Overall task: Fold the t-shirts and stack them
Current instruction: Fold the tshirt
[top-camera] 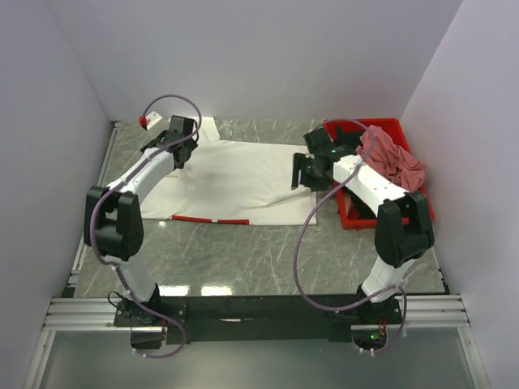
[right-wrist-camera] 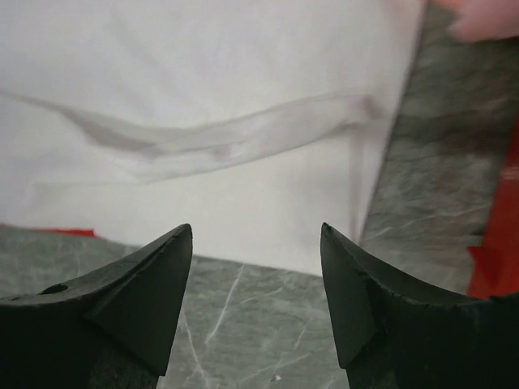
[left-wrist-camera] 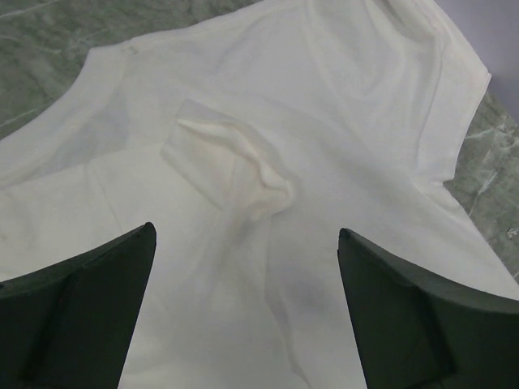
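Observation:
A large white t-shirt (top-camera: 235, 180) lies spread flat across the far part of the table, with a strip of red print (top-camera: 209, 219) showing at its near edge. My left gripper (top-camera: 182, 154) is open and hovers over the shirt's left end; its wrist view shows the white cloth (left-wrist-camera: 268, 121) with a small raised fold (left-wrist-camera: 243, 166) between the fingers. My right gripper (top-camera: 302, 174) is open over the shirt's right edge; its wrist view shows a wrinkle in the cloth (right-wrist-camera: 227, 142) and its hem. A dusty rose t-shirt (top-camera: 393, 158) is bunched in the bin.
A red plastic bin (top-camera: 357, 212) stands at the right of the table, close behind my right arm. Grey marble tabletop (top-camera: 268, 259) lies between the shirt and the arm bases. White walls close in on the left, back and right.

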